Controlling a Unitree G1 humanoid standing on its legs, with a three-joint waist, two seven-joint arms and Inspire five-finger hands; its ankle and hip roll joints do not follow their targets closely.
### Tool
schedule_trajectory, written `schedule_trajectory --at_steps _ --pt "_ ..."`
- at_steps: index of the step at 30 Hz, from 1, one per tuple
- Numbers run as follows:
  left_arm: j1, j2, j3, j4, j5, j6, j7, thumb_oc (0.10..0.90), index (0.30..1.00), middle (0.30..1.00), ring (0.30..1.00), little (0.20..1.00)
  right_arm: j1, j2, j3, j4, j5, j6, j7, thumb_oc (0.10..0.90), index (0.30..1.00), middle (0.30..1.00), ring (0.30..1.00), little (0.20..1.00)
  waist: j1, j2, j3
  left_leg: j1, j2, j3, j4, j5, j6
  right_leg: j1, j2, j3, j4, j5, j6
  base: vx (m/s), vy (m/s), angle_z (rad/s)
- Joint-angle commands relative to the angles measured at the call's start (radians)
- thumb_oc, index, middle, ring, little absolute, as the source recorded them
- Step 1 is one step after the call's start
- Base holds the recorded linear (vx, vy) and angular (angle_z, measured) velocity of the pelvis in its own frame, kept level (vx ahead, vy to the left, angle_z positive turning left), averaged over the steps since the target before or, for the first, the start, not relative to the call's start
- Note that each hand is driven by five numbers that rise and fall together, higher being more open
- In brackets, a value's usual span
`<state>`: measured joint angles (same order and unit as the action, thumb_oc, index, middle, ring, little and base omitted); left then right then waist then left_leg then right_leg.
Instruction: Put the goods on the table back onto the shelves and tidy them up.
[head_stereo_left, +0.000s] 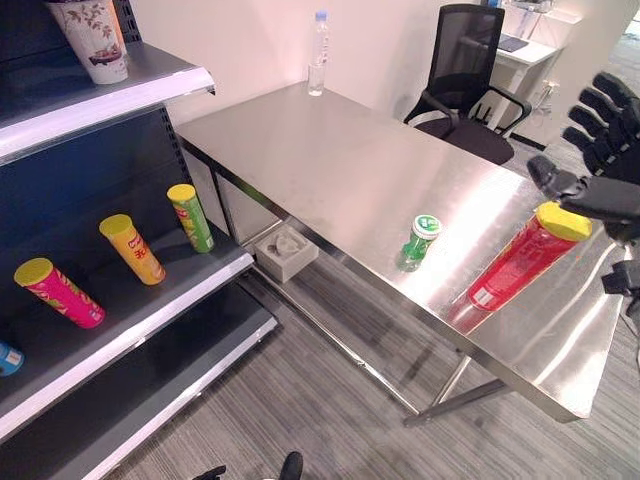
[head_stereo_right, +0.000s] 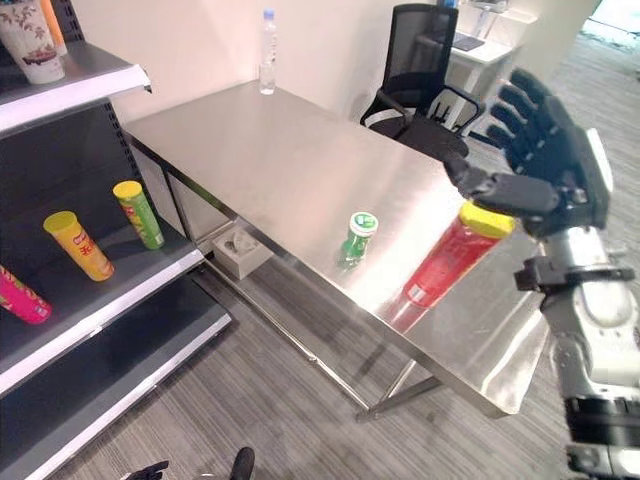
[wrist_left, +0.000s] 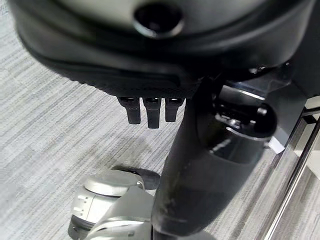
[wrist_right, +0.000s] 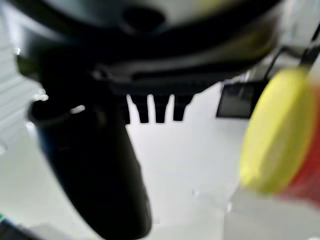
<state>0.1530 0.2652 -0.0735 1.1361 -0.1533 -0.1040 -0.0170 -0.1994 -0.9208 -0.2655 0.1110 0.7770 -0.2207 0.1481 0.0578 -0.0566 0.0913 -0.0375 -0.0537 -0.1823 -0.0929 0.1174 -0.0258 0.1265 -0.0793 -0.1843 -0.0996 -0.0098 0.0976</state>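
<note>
A tall red can with a yellow lid (head_stereo_left: 520, 262) stands on the steel table (head_stereo_left: 330, 150) near its right end. My right hand (head_stereo_right: 555, 165) hovers open just above and behind that lid, thumb stretched out over it, apparently not touching. The right wrist view shows the yellow lid (wrist_right: 277, 135) beside the thumb (wrist_right: 95, 165). A small green bottle with a white cap (head_stereo_left: 418, 242) stands to the can's left, near the table's front edge. My left hand (wrist_left: 150, 111) hangs open over the carpet, holding nothing.
The shelf unit (head_stereo_left: 150, 100) stands at left; its middle shelf holds a green can (head_stereo_left: 190, 217), an orange can (head_stereo_left: 132, 249) and a pink can (head_stereo_left: 58, 291). A paper cup (head_stereo_left: 92, 38) tops it. A water bottle (head_stereo_left: 319, 45) stands at the table's far end, an office chair (head_stereo_left: 470, 80) behind, a grey box (head_stereo_left: 286, 252) on the floor.
</note>
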Motion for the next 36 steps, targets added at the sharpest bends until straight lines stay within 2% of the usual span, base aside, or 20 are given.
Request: schedule_trajectory --at_steps 1,7,12,21,36 --pt "-0.058 0.011 -0.030 0.015 0.022 -0.034 -0.013 0.800 0.900 0.900 0.900 0.900 -0.075 -0.063 -0.107 -0.057 -0.013 -0.075 -0.035 0.800 0.900 0.900 0.900 0.900 0.021 0.007 -0.067 0.085 0.062 0.066 0.006 -0.146 -0.064 -0.026 -0.015 0.023 0.012 0.008 0.086 -0.01 -0.006 -0.06" --pt "-0.058 0.013 -0.028 0.004 0.013 -0.033 -0.016 0.800 0.900 0.900 0.900 0.900 -0.070 -0.056 -0.084 -0.042 -0.029 -0.058 -0.022 0.800 0.900 0.900 0.900 0.900 0.015 0.007 -0.064 0.089 0.066 0.081 0.006 -0.147 -0.060 -0.034 -0.012 0.042 0.012 0.012 0.085 0.00 0.004 -0.14" --pt "-0.054 0.015 -0.025 0.002 0.017 -0.031 -0.028 0.800 0.900 0.900 0.900 0.900 -0.067 -0.046 -0.016 -0.054 -0.022 -0.014 0.044 0.800 0.900 0.900 0.900 0.900 0.018 0.004 -0.063 0.089 0.068 0.089 0.006 -0.147 -0.059 -0.036 -0.011 0.045 0.012 0.012 0.084 0.00 0.008 -0.07" --pt "-0.049 0.011 -0.008 0.017 0.015 -0.023 -0.038 0.800 0.900 0.900 0.900 0.900 -0.037 -0.033 0.058 -0.029 -0.048 0.039 0.090 0.800 0.900 0.900 0.900 0.900 0.025 0.002 -0.057 0.093 0.068 0.088 0.006 -0.154 -0.061 -0.029 -0.012 0.037 0.012 0.006 0.085 0.00 0.001 0.00" --pt "-0.048 0.012 0.000 0.008 -0.001 -0.019 -0.036 0.800 0.900 0.900 0.900 0.900 0.002 -0.009 0.022 -0.014 -0.081 0.048 0.076 0.800 0.900 0.900 0.900 0.900 0.018 0.002 -0.059 0.099 0.066 0.095 0.006 -0.159 -0.057 -0.027 -0.017 0.039 0.012 0.008 0.086 0.00 0.000 0.00"
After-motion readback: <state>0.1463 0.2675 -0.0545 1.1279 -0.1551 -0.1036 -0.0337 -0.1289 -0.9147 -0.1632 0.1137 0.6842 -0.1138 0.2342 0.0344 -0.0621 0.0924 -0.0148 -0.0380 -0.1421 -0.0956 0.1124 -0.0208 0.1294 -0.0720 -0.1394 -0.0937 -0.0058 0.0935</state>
